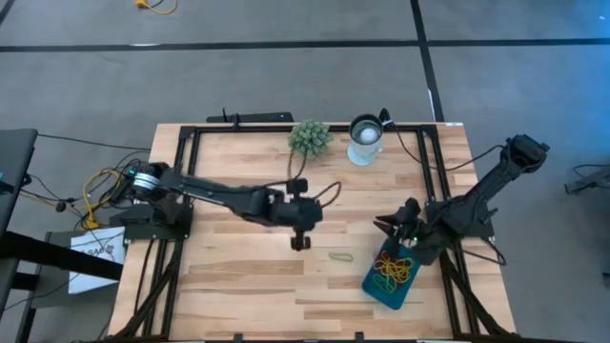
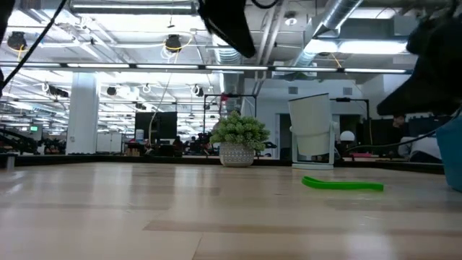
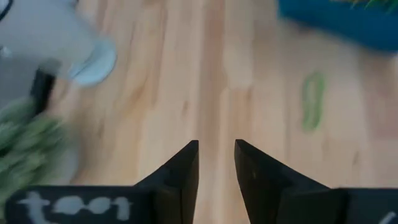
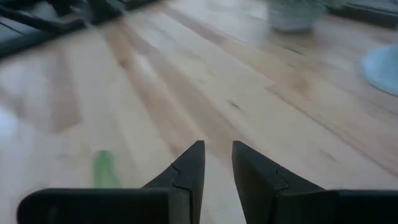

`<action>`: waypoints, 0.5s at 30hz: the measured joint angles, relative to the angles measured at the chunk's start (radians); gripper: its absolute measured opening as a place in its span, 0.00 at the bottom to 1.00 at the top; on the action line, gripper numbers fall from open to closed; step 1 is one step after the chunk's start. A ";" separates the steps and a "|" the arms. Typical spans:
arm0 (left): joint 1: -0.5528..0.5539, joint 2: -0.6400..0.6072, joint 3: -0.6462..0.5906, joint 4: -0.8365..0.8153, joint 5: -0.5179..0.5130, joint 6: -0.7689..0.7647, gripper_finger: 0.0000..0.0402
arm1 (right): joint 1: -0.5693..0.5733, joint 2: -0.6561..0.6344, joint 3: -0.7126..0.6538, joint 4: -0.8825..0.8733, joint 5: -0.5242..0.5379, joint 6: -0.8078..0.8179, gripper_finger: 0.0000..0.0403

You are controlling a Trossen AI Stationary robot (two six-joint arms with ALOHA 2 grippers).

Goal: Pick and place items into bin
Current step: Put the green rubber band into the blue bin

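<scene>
The teal bin [image 1: 374, 284] lies near the table's right near corner and holds several coloured rubber bands [image 1: 395, 270]. One green band [image 1: 341, 255] lies flat on the wood just left of the bin; it also shows in the low view [image 2: 343, 185] and in the left wrist view [image 3: 313, 101]. My left gripper [image 1: 300, 240] hovers above the table's middle, left of that band, its fingers [image 3: 186, 163] part open and holding nothing. My right gripper [image 1: 393, 229] hangs over the bin's far end, also part open and holding nothing [image 4: 216, 163].
A spiky green plant ball [image 1: 310, 138] and a round white-and-metal cup [image 1: 365, 139] stand near the far edge. A black frame runs along the table's sides. Bare wood lies between the green band and the near edge.
</scene>
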 joint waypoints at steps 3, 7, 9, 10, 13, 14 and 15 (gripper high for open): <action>-0.001 -0.046 -0.261 0.410 0.053 0.016 0.23 | 0.025 0.001 0.000 0.110 0.015 -0.063 0.19; 0.002 -0.029 -0.473 0.821 0.200 0.047 0.23 | 0.022 0.026 0.000 0.298 -0.012 -0.182 0.19; 0.002 -0.003 -0.515 0.892 0.235 0.004 0.23 | 0.012 0.040 0.000 0.390 -0.041 -0.258 0.19; 0.002 0.012 -0.524 0.892 0.241 -0.019 0.23 | 0.004 0.050 0.000 0.433 -0.056 -0.296 0.19; 0.001 0.056 -0.523 0.895 0.269 -0.042 0.23 | -0.022 0.077 0.001 0.525 -0.137 -0.389 0.19; 0.000 0.065 -0.523 0.897 0.273 -0.050 0.23 | -0.035 0.087 0.001 0.552 -0.182 -0.412 0.19; -0.001 0.078 -0.522 0.906 0.273 -0.062 0.23 | -0.052 0.098 0.002 0.568 -0.234 -0.426 0.19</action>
